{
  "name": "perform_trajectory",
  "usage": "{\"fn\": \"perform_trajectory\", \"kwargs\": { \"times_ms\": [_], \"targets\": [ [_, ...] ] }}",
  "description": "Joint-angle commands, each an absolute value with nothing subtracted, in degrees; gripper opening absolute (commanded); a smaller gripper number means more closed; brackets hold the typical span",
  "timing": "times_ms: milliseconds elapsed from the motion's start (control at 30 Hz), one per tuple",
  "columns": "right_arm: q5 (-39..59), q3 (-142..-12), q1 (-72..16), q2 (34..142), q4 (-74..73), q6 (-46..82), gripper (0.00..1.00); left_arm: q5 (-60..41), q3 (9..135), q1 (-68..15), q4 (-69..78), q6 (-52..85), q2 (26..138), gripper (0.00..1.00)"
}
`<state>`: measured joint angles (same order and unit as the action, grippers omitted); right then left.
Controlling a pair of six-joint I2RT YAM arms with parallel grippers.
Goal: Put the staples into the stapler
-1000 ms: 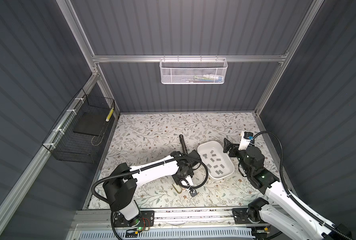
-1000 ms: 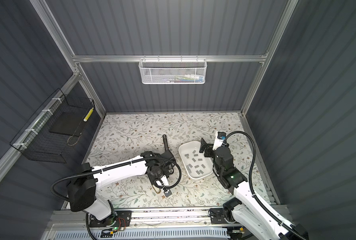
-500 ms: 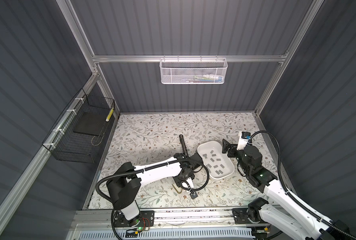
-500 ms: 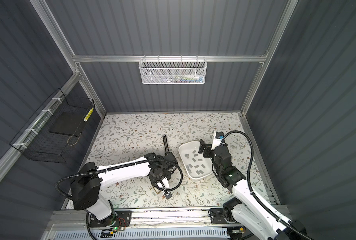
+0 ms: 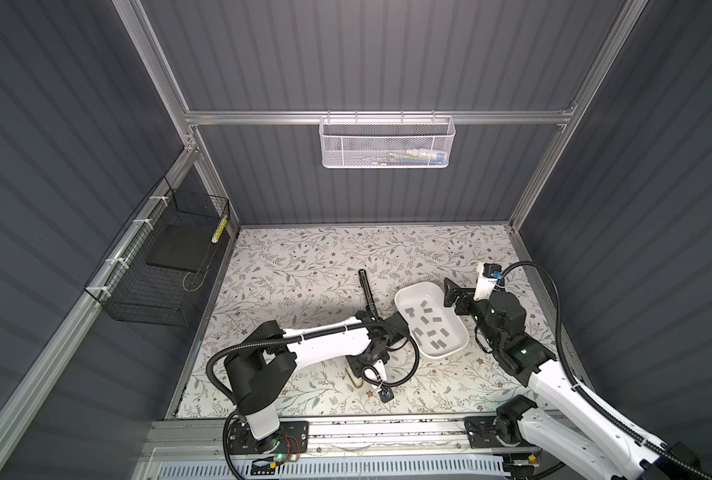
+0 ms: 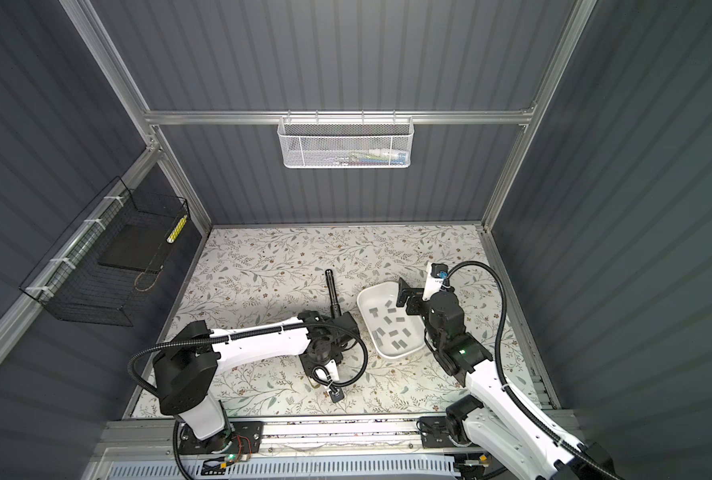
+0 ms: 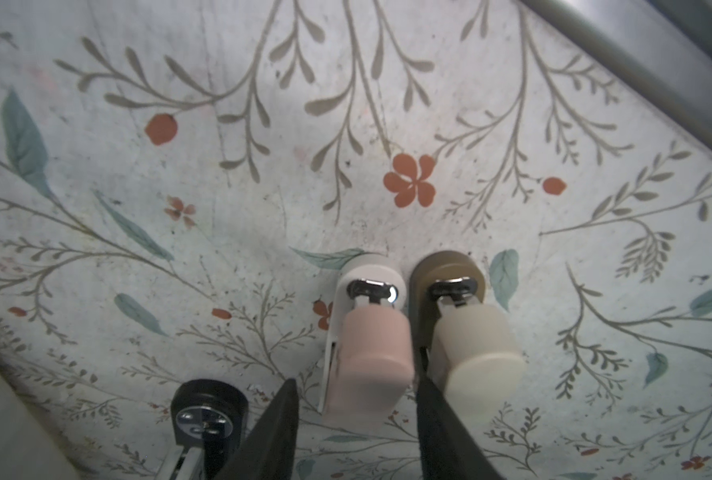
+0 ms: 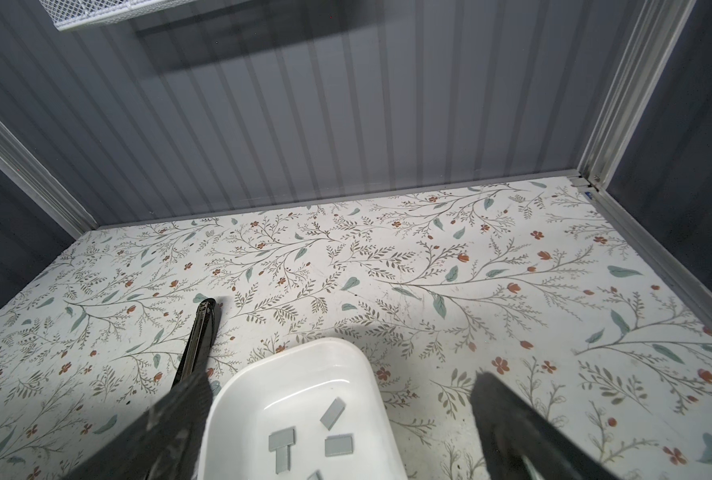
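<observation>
1. The staples (image 5: 431, 333) lay scattered, axes mixed, in the white tray (image 5: 414, 297), right of centre.
2. The right gripper (image 5: 449, 297), jaws wide, hung at the tray's far right rim, the nearer arm.
3. The left gripper (image 7: 356, 384) straddled the pink stapler (image 7: 371, 349), left of the tray; grip unclear.

Two matching arms, seen from overhead: the left arm (image 5: 325, 349) wears glossy white shells between matt black joint housings; a ribbed black cable (image 5: 225, 353) curls off its shoulder; its black base plate (image 5: 300, 430) shows screw heads, with thin red wires (image 5: 290, 442) and a green light (image 5: 278, 457) close by; the right arm (image 5: 595, 415) repeats the white and black, with a green lamp (image 5: 523, 350) glowing on one housing and a second ribbed cable (image 5: 557, 311) leading to a white wrist camera (image 5: 485, 282) with a blue plug; the left gripper (image 7: 356, 382) and right gripper (image 8: 340, 380) carry black, tapered fingers (image 8: 508, 411) with a rough texture
</observation>
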<state>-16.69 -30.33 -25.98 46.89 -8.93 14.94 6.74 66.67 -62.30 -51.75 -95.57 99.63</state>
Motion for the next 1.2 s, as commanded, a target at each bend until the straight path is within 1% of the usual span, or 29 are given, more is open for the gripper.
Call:
{"fn": "perform_trajectory", "kwargs": {
  "times_ms": [0, 267, 533, 667, 933, 1100, 1167],
  "targets": [
    [-16.5, -30.2, -25.8, 45.1, -10.5, 14.3, 0.99, 7.2, 67.2, -62.8, -53.9, -96.3, 100.5, 0.46],
    [-16.5, -31.7, -25.8, 47.1, -8.9, 14.5, 0.99, 7.6, 67.0, -63.1, -54.3, -96.3, 100.8, 0.40],
    [-17.0, -32.2, -25.8, 48.3, -8.3, 14.7, 0.99, 7.2, 66.4, -63.9, -53.9, -96.5, 100.3, 0.43],
    [-16.3, -32.4, -25.8, 48.7, -8.3, 14.5, 0.99, 7.1, 66.3, -64.2, -54.0, -96.6, 100.3, 0.42],
    [-15.1, -33.2, -25.8, 49.6, -7.4, 14.0, 0.99, 7.1, 66.4, -64.5, -54.1, -96.6, 101.2, 0.37],
    [-14.6, -33.3, -25.8, 49.3, -7.5, 14.1, 0.99, 7.3, 66.8, -64.5, -54.3, -96.5, 101.9, 0.36],
    [-14.1, -33.1, -25.8, 49.1, -7.8, 14.1, 0.99, 7.3, 66.9, -64.6, -54.5, -96.5, 102.2, 0.33]
  ]
}}
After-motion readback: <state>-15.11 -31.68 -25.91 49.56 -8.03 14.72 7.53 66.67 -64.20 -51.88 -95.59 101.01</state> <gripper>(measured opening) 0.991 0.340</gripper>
